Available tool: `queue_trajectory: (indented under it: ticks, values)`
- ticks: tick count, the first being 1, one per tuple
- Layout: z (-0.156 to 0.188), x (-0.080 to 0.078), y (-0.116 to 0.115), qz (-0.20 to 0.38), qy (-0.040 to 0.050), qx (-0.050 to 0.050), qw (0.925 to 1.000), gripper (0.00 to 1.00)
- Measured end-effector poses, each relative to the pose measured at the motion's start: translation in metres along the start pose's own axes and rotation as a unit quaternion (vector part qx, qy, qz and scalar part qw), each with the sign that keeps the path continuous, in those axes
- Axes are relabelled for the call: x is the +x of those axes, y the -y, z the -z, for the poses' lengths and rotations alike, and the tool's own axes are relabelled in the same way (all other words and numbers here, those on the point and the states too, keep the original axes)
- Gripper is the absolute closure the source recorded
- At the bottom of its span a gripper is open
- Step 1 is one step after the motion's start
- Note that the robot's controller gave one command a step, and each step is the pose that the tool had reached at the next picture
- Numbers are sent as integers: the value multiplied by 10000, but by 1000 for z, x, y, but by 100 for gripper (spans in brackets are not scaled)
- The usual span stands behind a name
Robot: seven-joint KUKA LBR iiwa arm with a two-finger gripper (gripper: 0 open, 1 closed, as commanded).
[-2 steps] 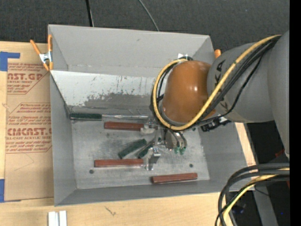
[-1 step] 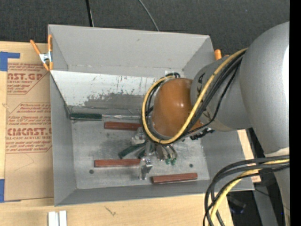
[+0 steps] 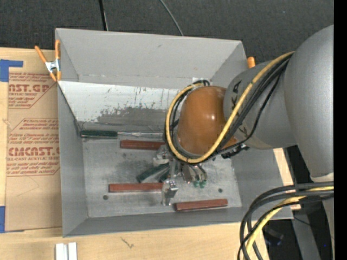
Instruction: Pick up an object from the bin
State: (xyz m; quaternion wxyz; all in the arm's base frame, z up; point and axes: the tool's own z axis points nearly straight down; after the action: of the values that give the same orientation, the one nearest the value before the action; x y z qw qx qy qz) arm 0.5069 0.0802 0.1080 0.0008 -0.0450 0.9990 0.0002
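Seen from above the bin, the large rounded light-grey arm link (image 3: 317, 91) is presenting a smooth, matte shell. A glossy orange-brown dome-shaped wrist cover (image 3: 200, 121) is capping its end. Yellow and black cables (image 3: 172, 124) are looping around the cover's rim and running back along the link. Beneath the cover, the small silver metal gripper (image 3: 171, 189) is showing bare machined parts. Thicker black cables (image 3: 271, 210) are curving alongside.
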Motion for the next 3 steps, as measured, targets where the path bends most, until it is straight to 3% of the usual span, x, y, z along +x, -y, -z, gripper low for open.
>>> queue_trajectory:
  ticks: [1, 2, 3]
  values:
    - [24, 0, -4, 55, 4, 2, 10000, 0]
    - [-38, -6, -12, -102, 31, -8, 9999, 0]
    - [-32, -11, -12, 607, 126, -10, 9981, 100]
